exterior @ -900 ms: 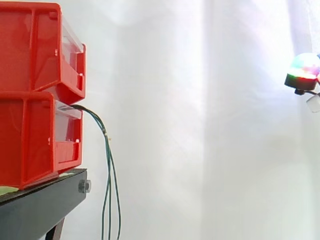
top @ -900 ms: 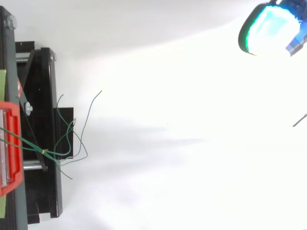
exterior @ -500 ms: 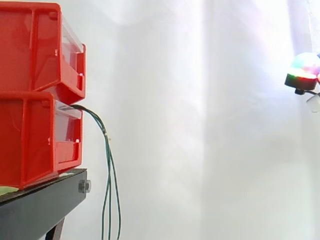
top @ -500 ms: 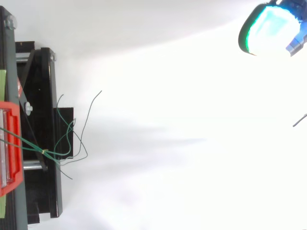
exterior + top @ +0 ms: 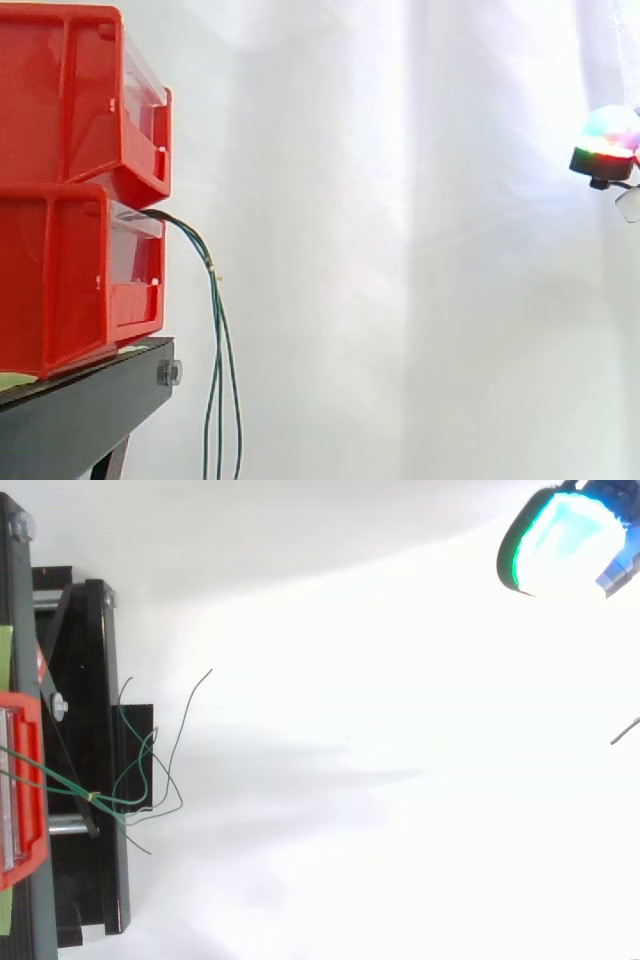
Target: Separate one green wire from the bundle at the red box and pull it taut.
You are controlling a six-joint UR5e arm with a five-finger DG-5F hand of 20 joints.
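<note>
Nothing has moved: your hand [image 5: 607, 142] still waits at the far right, well apart from the green wires [image 5: 217, 340] hanging slack from the lower red box [image 5: 70, 275]. Open or closed, you cannot tell. No wire is separated yet.

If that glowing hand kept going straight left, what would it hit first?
The way looks free. The hand is level with the upper bin, but from above it is off to one side, likely missing it and the wires.
</note>
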